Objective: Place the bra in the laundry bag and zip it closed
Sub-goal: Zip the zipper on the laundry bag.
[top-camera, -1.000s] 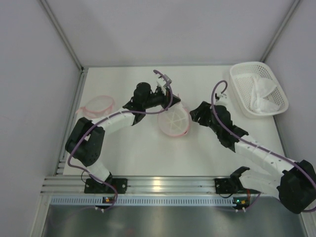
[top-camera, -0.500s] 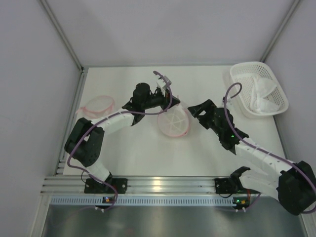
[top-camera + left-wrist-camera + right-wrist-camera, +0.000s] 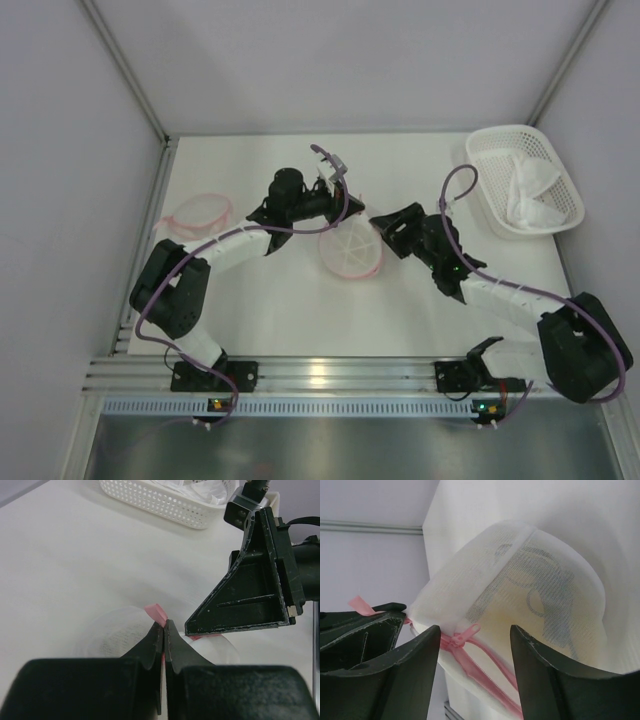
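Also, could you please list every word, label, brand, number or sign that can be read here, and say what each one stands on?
None: there is no readable text in any view.
laundry bag: plain mesh with a pink zipper, no label showing.
pink tab pinched in the left claw: blank.
white basket: no print.
right claw: plain black, no marking.
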